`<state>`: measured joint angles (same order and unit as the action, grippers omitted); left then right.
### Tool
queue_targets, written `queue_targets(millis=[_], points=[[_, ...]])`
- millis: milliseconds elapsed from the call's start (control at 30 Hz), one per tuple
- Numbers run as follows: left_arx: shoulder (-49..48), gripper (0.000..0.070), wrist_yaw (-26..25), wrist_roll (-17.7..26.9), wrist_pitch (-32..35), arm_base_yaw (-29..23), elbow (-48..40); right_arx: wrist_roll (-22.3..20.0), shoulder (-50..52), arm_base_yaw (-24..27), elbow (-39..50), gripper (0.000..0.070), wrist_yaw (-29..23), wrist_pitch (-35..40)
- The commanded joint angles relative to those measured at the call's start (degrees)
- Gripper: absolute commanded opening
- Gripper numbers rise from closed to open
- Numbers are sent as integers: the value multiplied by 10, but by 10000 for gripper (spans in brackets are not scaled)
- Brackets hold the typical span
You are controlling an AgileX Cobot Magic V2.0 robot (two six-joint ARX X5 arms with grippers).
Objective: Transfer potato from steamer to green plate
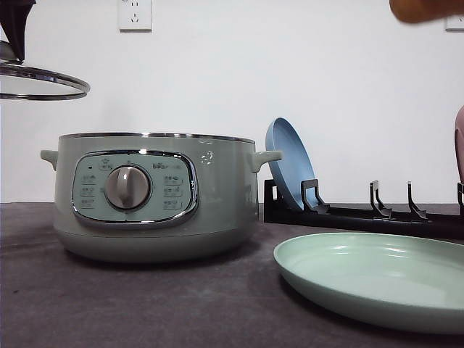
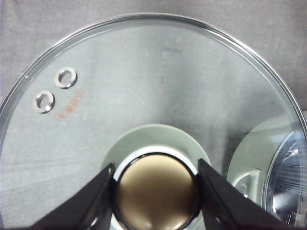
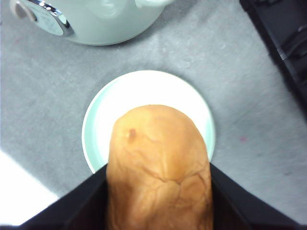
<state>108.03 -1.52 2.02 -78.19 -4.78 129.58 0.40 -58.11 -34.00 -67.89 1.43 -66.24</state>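
The orange-brown potato (image 3: 158, 167) is clamped between the black fingers of my right gripper (image 3: 158, 191), held high above the green plate (image 3: 103, 112); its underside shows at the top right of the front view as the potato (image 1: 424, 9). The green plate (image 1: 377, 279) lies on the table at front right. The sage-green steamer (image 1: 152, 196) stands open at left, its rim bare. My left gripper (image 2: 156, 189) is shut on the knob (image 2: 156, 194) of the glass lid (image 2: 144, 86), holding the lid (image 1: 40, 80) raised up at the left of the steamer.
A blue plate (image 1: 290, 163) leans upright in a black dish rack (image 1: 362, 214) behind the green plate. A white wall with a socket (image 1: 135, 14) closes the back. The table is covered in a dark grey cloth (image 1: 145, 304).
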Motion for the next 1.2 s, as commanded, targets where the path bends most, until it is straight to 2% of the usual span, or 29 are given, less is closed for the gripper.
queue_targets(millis=[0,233,467,800,1167], points=[[-4,0,-2,-2,15,0,25,33,8,-3,45,194,6,32],[-4,0,-2,-2,15,3,25,74,16,0,204,194,12,165],[-4,0,-2,-2,15,4,25,112,-16,15,300,194,17,303],[-4,0,-2,-2,15,4,25,116,-106,27,326,194,31,437],[-4,0,-2,-1,15,4,25,116,-175,34,326,194,32,464]])
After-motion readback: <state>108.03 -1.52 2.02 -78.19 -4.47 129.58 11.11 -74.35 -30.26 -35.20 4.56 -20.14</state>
